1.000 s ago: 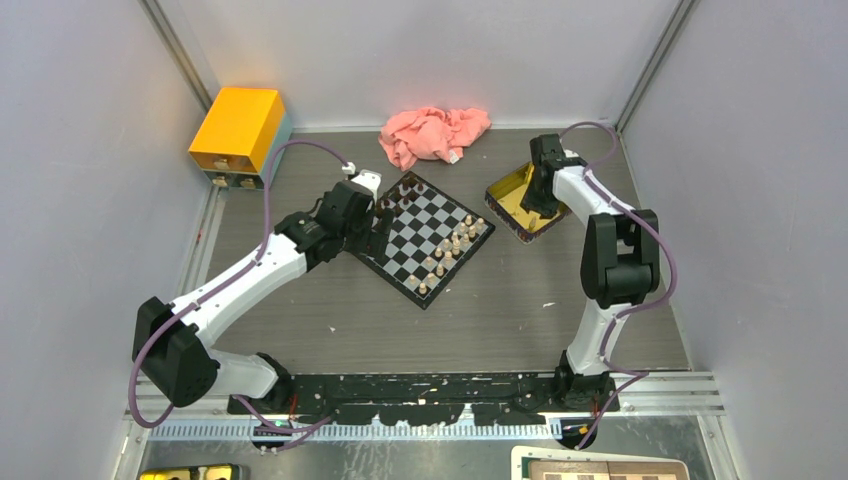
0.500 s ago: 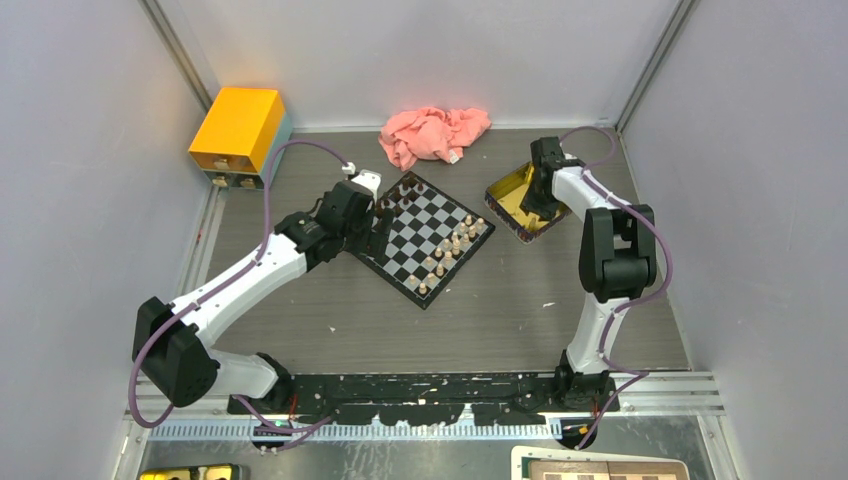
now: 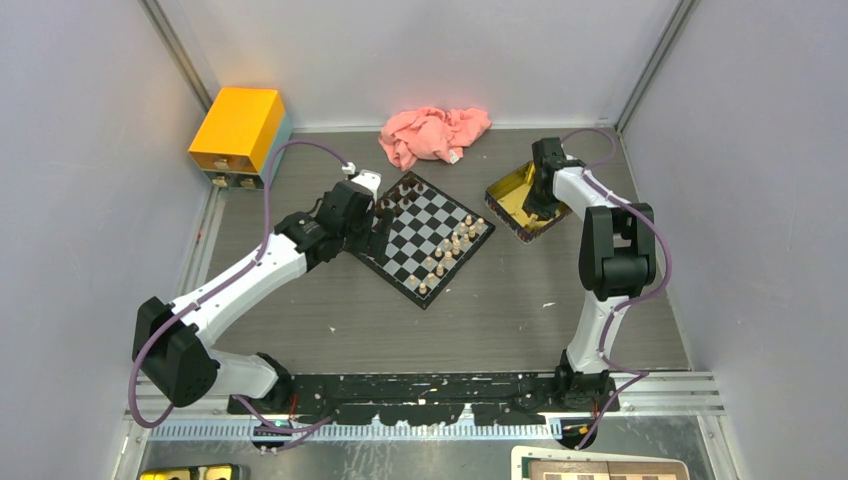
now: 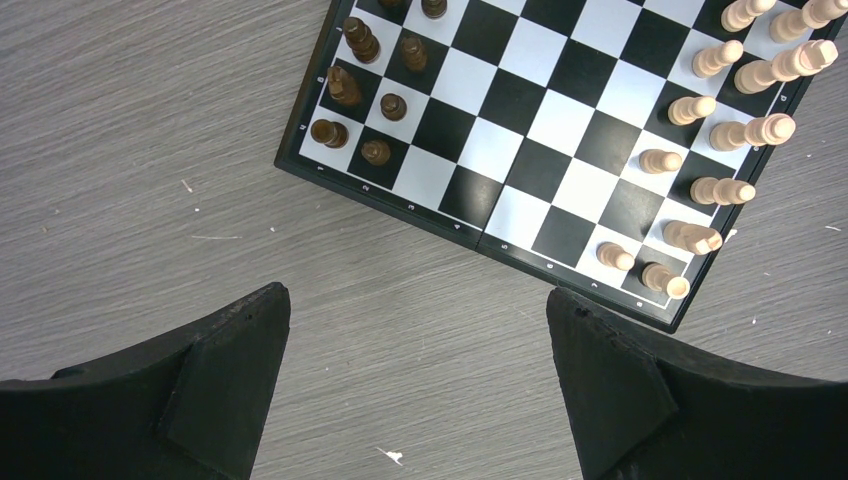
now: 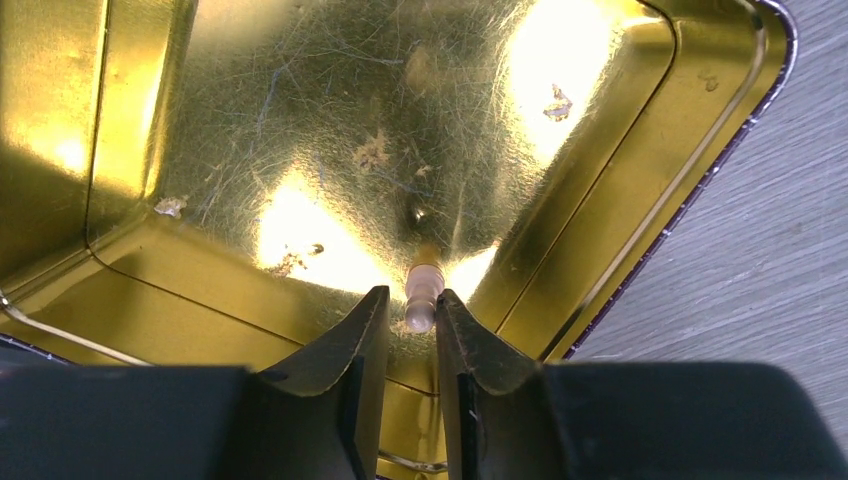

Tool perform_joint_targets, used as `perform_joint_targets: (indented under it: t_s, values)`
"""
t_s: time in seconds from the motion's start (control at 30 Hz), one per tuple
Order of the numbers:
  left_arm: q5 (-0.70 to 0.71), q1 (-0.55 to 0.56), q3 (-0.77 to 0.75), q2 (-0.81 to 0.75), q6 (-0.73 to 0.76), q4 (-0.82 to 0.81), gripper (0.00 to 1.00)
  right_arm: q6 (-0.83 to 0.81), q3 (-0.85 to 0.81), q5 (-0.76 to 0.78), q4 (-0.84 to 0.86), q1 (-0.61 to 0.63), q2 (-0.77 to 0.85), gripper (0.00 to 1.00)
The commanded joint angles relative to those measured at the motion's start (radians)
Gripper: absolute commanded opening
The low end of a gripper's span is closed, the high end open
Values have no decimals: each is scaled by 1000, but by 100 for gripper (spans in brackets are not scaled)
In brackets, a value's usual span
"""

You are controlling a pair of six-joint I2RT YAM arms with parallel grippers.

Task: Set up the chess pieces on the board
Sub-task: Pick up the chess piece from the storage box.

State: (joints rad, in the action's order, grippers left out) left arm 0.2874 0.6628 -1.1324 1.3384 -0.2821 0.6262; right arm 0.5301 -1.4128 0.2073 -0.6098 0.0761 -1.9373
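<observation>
The board [image 3: 425, 235] lies at the table's middle, black and pale checks [image 4: 540, 130]. Dark chess pieces [image 4: 365, 95] stand at its left corner. Pale chess pieces [image 4: 715, 190] line its right edge. My left gripper [image 4: 418, 330] hangs open over bare table just off the board's near edge, holding nothing; the top view has it [image 3: 375, 225] at the board's left side. My right gripper [image 5: 412, 305] reaches into the golden tray [image 5: 620, 150] and is closing on a pale chess piece [image 5: 421, 295] standing near the tray's wall. In the top view it [image 3: 538, 205] is over that tray [image 3: 510, 195].
A pink cloth [image 3: 432, 135] lies behind the board. An orange box [image 3: 238, 130] stands at the back left. A brown-and-cream checkered board [image 3: 600, 468] shows at the bottom edge, off the table. Grey walls close in on both sides.
The right gripper's fingers have narrowed around the pale piece in the tray. The right arm shifted only slightly. The left arm has stayed still.
</observation>
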Motion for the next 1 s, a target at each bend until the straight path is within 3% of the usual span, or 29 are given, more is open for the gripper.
perform_joint_targets:
  t_s: [0.0,0.4,0.83,0.97]
  values:
    - [7,-2,-1,-14,-14,-17,100,16,5,-4,24,-5,10,29]
    - [-1,-2,6,-23,-25,-17,100,18,24,-15,18,-5,26,28]
    - [2,-1,8,-28,-22,-15,100,9,2,1,10,-4,44,1]
    - [6,-1,1,-28,-19,-10,100,5,-28,0,1,-5,66,1]
